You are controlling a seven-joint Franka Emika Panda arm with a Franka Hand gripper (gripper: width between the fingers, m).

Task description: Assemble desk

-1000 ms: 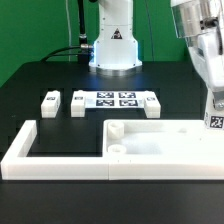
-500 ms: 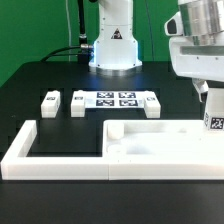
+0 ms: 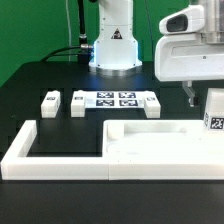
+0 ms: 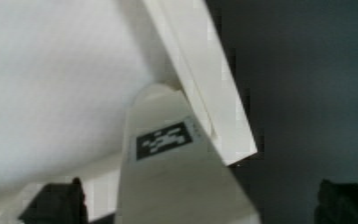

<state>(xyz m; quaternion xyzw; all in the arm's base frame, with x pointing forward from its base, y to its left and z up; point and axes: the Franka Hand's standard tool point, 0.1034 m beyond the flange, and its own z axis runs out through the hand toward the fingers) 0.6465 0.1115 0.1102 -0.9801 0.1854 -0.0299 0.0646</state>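
Exterior view shows one leg (image 3: 213, 112) standing upright on the desk board (image 3: 150, 141) at that view's right, seemingly fitted, the fingers (image 3: 190, 92) spread open beside it, while three more legs (image 3: 79, 103) wait unattached on the black tabletop (image 3: 40, 72).

No legible words or numbers anywhere. Signs only: four black-and-white tags on marker board (image 3: 116, 100), far middle; two tags on upright leg (image 3: 213, 105) at the exterior view's right, tag also visible on leg in wrist view; black triangle mark (image 3: 115, 37) on robot base (image 3: 115, 55)
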